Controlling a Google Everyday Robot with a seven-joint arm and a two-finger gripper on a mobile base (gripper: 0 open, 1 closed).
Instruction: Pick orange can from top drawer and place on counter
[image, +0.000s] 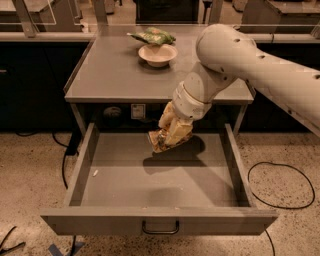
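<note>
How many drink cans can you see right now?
1. The orange can is gripped by the gripper, over the back of the open top drawer. Another could be hidden behind the arm.

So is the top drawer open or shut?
Open: the top drawer is pulled out, its floor exposed; the gripper holds the orange can over it.

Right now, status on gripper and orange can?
Gripper over open top drawer, jaws shut on orange can. Can off drawer floor. Bowl at rear of counter.
</note>
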